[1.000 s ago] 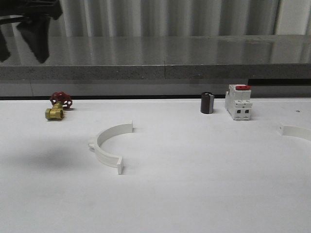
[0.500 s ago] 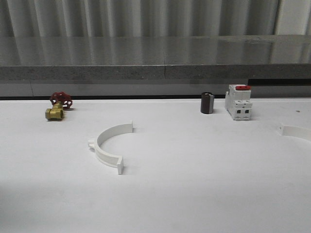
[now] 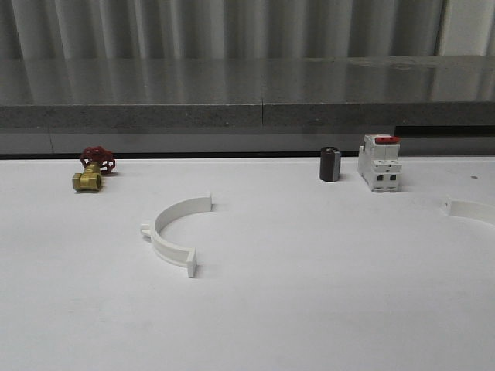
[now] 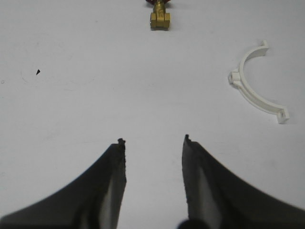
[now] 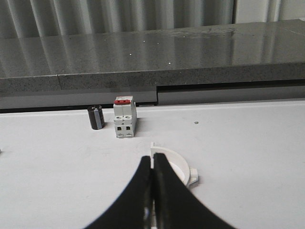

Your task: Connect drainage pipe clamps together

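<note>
Evidently, with one clamp half (image 3: 172, 230) mid-table and the other (image 5: 177, 165) far right, the spread left gripper (image 4: 154, 145) needed to straddle its arc squarely, while the right gripper (image 5: 152, 164) was pressed closed, empty.

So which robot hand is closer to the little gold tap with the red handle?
Probably the left. The left gripper faces the brass valve straight ahead across bare table. The right gripper is over by the other half-ring, near the white switch block.
</note>
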Tool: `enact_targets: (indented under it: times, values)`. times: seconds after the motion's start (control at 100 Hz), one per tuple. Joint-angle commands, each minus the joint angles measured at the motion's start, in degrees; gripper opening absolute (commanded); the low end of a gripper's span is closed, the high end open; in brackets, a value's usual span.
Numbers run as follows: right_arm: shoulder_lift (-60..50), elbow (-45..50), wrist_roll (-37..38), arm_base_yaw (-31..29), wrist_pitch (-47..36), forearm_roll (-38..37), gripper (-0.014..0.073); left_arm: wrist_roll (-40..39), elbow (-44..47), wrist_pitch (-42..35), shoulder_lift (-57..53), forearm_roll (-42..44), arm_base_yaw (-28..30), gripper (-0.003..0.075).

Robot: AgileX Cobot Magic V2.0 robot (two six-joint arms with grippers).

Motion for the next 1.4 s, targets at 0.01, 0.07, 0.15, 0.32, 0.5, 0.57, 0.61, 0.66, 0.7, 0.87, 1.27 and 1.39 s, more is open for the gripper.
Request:
enact_targets:
  times: [0.01,0.07,0.15,0.32,0.5,0.57,0.61,0.66,0.7,0.87,1.27,1.39]
  values:
    - [-0.6,-0.9,-0.2,-0.1,-4.2,-0.7,-0.0068,0.1,-0.4,-3.7,-3.7,-1.1,0.1,0.0195]
    - [-0.6,-0.9,-0.2,-0.1,-4.2,-0.7,-0.0068,0.1,0.0,-3.6,-5.7,-1.6,0.1,0.0137]
    - [-0.6,-0.9,-0.2,-0.1,-4.2,-0.7,-0.0068,0.1,0.3,-2.9,-7.1,-1.6,0.1,0.0066]
    - [-0.6,-0.9,-0.2,-0.1,-4.2,-0.7,-0.0068,0.1,0.3,-2.6,-7.9,-1.0,0.1,-0.0020]
    - [-0.6,-0.9,-0.2,-0.1,-4.2,-0.7,-0.0068,0.1,0.3,-2.5,-7.9,-0.7,0.1,-0.0020]
    - [-0.6,-0.9,-0.2,-0.1,-4.2,-0.7,-0.0068,0.1,0.3,-2.5,-7.9,-0.7,0.1,-0.0020]
    - [-0.6,-0.9,-0.2,-0.1,-4.2,-0.7,-0.0068,0.1,0.3,-2.5,-7.9,-0.7,0.1,-0.0020]
    - [-0.6,-0.9,-0.2,-0.1,-4.2,-0.7,-0.0068,0.1,0.3,-2.5,-7.9,-0.7,0.1,-0.0020]
    - [-0.6,-0.9,-0.2,-0.1,-4.2,-0.7,-0.0068,0.1,0.3,-2.5,-7.9,-0.7,0.1,-0.0020]
    - [-0.6,-0.9,-0.3,-0.1,-4.2,-0.8,-0.0068,0.1,0.3,-2.5,-7.9,-0.7,0.1,-0.0020]
    - [-0.6,-0.9,-0.3,-0.1,-4.9,-0.8,-0.0068,0.1,0.3,-2.5,-7.9,-0.7,0.1,-0.0020]
    - [-0.6,-1.0,-0.3,-0.1,-6.6,-0.8,-0.0068,0.1,0.3,-2.5,-7.9,-0.7,0.1,-0.0020]
